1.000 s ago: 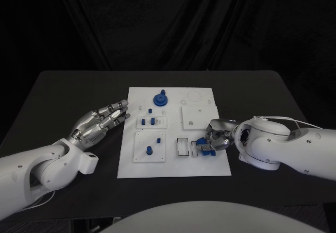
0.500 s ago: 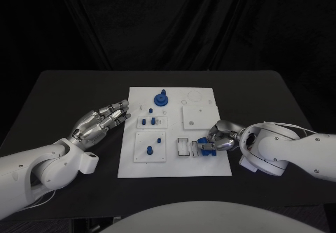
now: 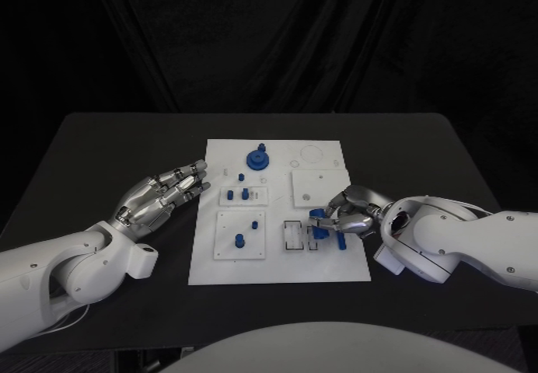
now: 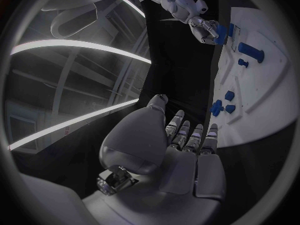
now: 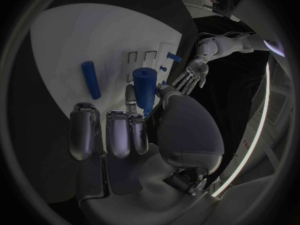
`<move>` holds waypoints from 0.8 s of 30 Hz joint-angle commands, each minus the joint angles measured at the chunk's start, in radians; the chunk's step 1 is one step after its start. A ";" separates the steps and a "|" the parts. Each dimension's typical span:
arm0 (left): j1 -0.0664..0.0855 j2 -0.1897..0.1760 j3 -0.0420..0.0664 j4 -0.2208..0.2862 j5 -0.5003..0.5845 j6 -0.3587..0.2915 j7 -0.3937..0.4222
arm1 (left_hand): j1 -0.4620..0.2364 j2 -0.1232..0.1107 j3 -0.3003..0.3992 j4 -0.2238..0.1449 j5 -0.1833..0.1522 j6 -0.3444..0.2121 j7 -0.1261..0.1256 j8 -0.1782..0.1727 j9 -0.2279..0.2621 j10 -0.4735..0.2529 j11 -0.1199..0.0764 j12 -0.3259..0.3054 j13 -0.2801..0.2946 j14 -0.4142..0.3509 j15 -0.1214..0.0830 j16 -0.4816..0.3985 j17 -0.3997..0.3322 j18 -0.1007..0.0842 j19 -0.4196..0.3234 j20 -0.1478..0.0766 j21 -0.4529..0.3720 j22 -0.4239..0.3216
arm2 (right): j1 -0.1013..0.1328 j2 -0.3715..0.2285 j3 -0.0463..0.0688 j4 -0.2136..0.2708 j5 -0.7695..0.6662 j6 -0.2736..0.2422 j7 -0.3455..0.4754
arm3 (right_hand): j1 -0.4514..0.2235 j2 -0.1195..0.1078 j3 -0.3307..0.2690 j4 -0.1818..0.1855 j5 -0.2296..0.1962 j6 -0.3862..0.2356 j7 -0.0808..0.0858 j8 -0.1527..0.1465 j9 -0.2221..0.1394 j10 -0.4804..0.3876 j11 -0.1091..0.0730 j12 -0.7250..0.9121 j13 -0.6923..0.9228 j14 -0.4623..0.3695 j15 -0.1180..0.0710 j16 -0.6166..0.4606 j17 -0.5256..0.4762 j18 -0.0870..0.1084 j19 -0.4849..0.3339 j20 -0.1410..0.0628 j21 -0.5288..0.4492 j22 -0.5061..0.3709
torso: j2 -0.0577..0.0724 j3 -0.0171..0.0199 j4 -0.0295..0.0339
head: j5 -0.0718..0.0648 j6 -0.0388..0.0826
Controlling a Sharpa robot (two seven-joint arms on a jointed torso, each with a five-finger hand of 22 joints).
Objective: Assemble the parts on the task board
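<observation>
The white task board lies mid-table. My right hand is over its near right part and pinches a blue cylinder between thumb and finger, close to the rectangular slots. The right wrist view shows that cylinder standing up in the hand, above the board. A second blue peg lies flat on the board beside it, also seen as the peg. My left hand hovers open at the board's left edge, fingers spread, holding nothing.
A blue gear with a peg stands at the board's far end. Small blue pieces sit left of centre, and two pegs stand in the near left plate. Black table surrounds the board.
My right hand has shifted slightly toward the board's far side with the blue cylinder in it, leaving the second peg lying uncovered. The left hand has not moved.
</observation>
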State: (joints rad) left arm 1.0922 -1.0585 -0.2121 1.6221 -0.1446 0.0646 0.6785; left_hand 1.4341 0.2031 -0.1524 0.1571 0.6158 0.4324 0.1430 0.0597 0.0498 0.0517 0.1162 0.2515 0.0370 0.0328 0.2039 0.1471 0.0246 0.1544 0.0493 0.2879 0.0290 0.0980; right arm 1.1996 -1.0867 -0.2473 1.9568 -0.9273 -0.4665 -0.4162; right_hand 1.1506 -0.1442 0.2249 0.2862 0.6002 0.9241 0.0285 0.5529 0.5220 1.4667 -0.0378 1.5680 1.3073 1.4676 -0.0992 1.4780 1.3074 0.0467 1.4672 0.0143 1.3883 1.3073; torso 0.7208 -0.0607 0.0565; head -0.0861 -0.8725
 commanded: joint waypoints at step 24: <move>-0.002 0.005 0.001 0.000 0.003 0.024 0.025 | 0.006 0.003 0.002 -0.006 0.004 0.002 0.004 0.005 0.001 -0.002 0.009 0.008 0.001 0.001 0.012 0.011 0.003 -0.004 0.002 0.004 0.004 0.002 | -0.002 0.070 -0.002 -0.025 0.033 0.072 -0.029 | -0.049 0.049 0.003 0.004 -0.193 -0.032 0.021 -0.032 0.036 0.104 0.013 0.003 0.263 0.066 0.010 -0.019 0.060 0.003 0.032 0.005 -0.024 0.197 | 0.002 0.0000 0.0013 | 0.005 0.000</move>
State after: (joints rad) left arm 1.0920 -1.0551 -0.2122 1.6211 -0.1443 0.0728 0.6786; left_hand 1.4341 0.2031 -0.1524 0.1572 0.6158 0.4324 0.1430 0.0597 0.0497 0.0481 0.1197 0.2555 0.0366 0.0325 0.2111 0.1539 0.0263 0.1545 0.0493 0.2878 0.0290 0.0988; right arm 1.1994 -1.0179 -0.2489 1.9332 -0.8974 -0.4271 -0.4193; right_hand 1.1097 -0.0951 0.2346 0.2942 0.4097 0.9003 0.0500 0.5256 0.5628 1.4665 -0.0300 1.5680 1.3079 1.4646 -0.0961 1.4634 1.3075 0.0467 1.4672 0.0144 1.3707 1.3073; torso 0.7221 -0.0606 0.0576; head -0.0816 -0.8725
